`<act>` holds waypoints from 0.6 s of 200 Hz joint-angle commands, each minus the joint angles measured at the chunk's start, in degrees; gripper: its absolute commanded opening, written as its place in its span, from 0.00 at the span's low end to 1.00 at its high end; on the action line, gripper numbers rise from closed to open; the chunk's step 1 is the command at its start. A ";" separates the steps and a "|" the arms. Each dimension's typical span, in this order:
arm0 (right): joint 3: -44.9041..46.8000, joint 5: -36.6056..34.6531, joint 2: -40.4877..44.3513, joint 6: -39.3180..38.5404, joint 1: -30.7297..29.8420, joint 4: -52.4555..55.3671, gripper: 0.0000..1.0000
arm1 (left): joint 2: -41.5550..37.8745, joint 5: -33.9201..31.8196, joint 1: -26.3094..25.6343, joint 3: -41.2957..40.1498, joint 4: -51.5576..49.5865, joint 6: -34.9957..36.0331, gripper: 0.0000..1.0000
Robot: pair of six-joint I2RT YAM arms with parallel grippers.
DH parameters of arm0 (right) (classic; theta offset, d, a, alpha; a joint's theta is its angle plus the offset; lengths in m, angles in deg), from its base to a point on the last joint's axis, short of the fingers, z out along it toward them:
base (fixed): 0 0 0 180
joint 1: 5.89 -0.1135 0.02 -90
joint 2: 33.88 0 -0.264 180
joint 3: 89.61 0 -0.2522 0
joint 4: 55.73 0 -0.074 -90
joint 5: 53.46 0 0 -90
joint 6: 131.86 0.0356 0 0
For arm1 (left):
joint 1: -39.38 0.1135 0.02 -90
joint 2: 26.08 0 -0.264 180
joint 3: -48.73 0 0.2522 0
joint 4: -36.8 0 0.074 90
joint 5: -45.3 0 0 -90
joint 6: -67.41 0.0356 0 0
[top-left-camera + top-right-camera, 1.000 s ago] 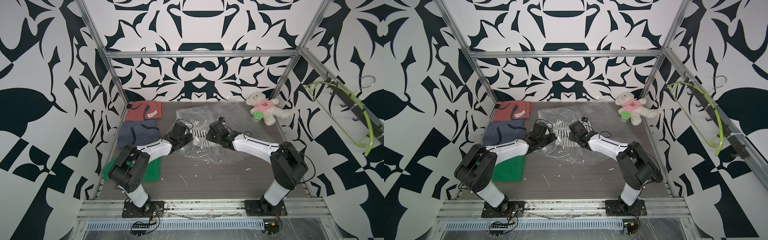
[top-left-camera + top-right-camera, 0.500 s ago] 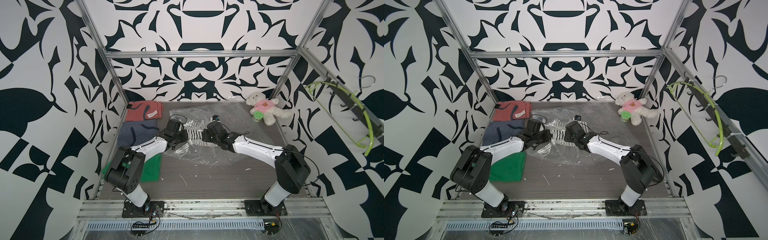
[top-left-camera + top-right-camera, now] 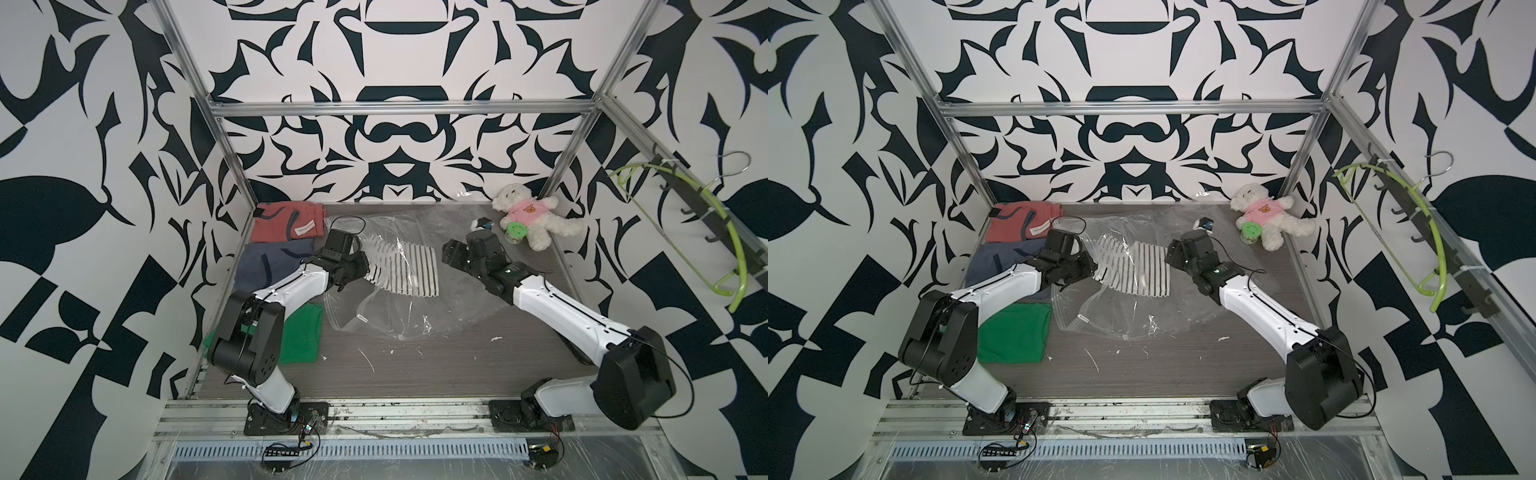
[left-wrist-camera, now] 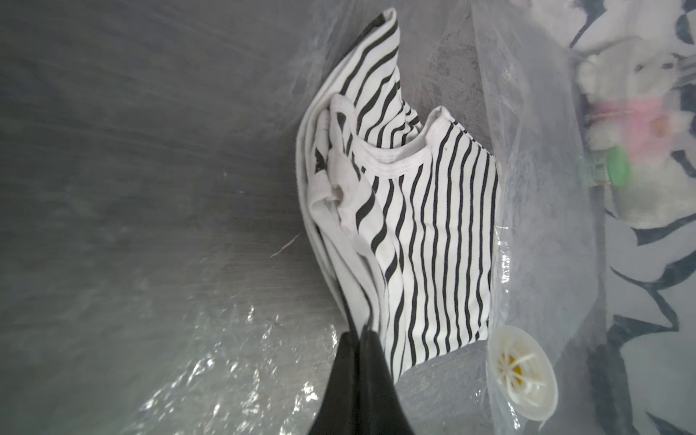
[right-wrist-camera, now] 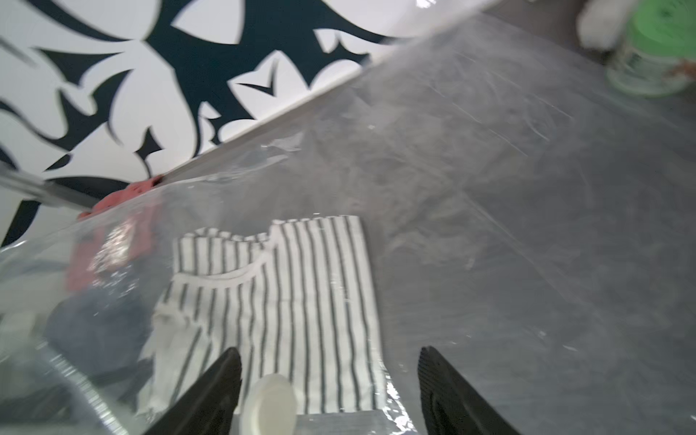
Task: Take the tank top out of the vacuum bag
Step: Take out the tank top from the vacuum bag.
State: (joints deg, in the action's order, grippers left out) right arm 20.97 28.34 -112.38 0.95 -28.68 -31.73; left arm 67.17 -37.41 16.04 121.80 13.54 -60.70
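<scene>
The black-and-white striped tank top [image 3: 401,266] [image 3: 1138,272] lies stretched out under the clear film of the vacuum bag [image 3: 395,311] [image 3: 1121,320] in both top views. My left gripper [image 3: 362,266] [image 4: 361,333] is shut on one bunched edge of the tank top [image 4: 433,211], with plastic around it. The bag's round white valve disc [image 4: 521,373] [image 5: 269,405] sits by the top's hem. My right gripper [image 3: 451,257] [image 5: 327,361] is open just right of the tank top [image 5: 286,293], above the bag, holding nothing. The white slider clip [image 3: 360,319] rests on the zip strip near the front.
Folded red [image 3: 286,222], blue [image 3: 270,266] and green [image 3: 301,336] garments lie along the left wall. A white teddy bear [image 3: 528,216] and a green jar [image 3: 516,230] sit at the back right. A green hanger [image 3: 681,232] hangs on the right wall.
My right gripper has opened, let go and drawn back to the right. My left gripper has pulled the tank top toward the back left, spreading it out inside the bag.
</scene>
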 commanded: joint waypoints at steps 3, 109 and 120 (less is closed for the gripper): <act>3.23 9.03 0.29 5.77 8.61 2.46 0.76 | -1.80 -0.26 -0.02 0.90 -5.76 -0.68 0.00; -0.43 18.12 -12.70 -1.96 8.76 -4.92 0.64 | -4.23 -7.04 0.05 1.00 -17.84 -4.13 0.00; -0.74 17.12 -13.15 -3.30 7.38 -5.19 0.63 | -4.44 -7.77 0.04 -0.16 -17.37 -4.71 0.00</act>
State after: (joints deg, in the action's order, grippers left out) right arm 21.53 44.38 -125.88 1.23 -19.02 -31.68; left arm 63.41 -43.29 16.06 123.75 -2.26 -63.65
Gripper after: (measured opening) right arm 0.641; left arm 0.041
